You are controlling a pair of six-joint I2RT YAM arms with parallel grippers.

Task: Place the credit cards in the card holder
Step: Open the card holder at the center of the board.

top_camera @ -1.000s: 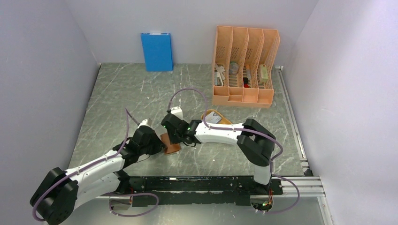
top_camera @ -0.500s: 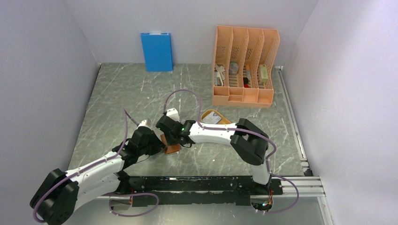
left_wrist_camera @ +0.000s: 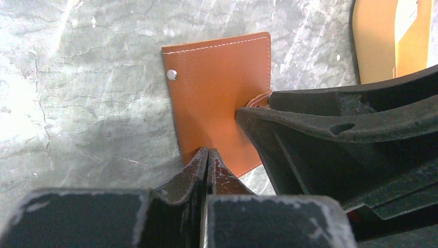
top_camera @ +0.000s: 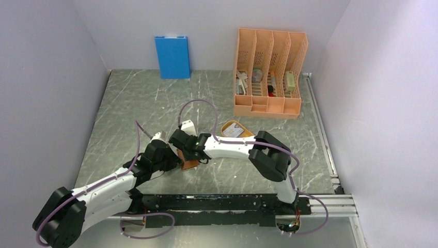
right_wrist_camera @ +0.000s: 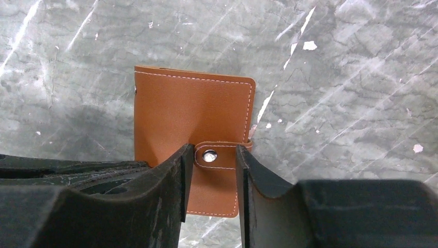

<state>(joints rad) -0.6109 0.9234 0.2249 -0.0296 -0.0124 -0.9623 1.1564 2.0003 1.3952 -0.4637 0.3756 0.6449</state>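
Looks like no card is loaded yet. Holder (right_wrist_camera: 191, 108) lies closed and snapped on the bench (right_wrist_camera: 335, 77), front middle. Your right tool (right_wrist_camera: 210, 151) is spread astride the snap strap (right_wrist_camera: 226, 157). Left tool (left_wrist_camera: 207, 155) is pressed together at the holder's edge. Cards (top_camera: 235, 130) seem to sit in the tray (top_camera: 230, 122) just behind. Unsnapping, opening and loading remain.

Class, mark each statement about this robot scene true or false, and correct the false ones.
1. The snap button on the card holder sits between the fingers of the right gripper. True.
2. The left gripper has its fingers spread wide. False: the left gripper's fingers are closed together at the card holder's edge.
3. The blue box lies flat. False: the blue box stands upright against the back wall.
4. The orange file rack stands at the far right of the table. True.
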